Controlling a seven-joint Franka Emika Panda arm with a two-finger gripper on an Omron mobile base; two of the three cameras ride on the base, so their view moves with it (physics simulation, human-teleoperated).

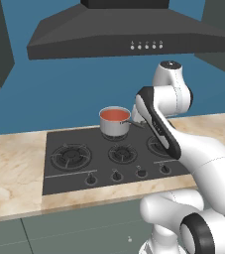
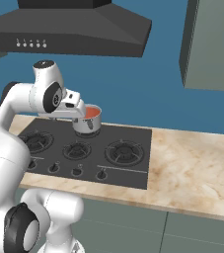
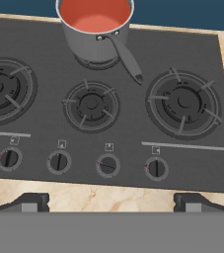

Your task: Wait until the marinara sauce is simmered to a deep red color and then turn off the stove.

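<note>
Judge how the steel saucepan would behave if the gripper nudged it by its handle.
The saucepan would probably pivot or slide on its grate rather than tip, being squat. The marinara sauce sits near the rim, so it may slosh. The smooth handle looks slippery.

Orange-red marinara sauce point(image 3: 94, 14) at back of black stove point(image 3: 133, 126).

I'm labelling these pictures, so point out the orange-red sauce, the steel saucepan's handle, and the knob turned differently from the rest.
orange-red marinara sauce point(image 3: 94, 14), hand view, liquid surface.
steel saucepan handle point(image 3: 126, 58), hand view, mid-shaft.
third black knob point(image 3: 107, 165), hand view, cap centre.
</note>
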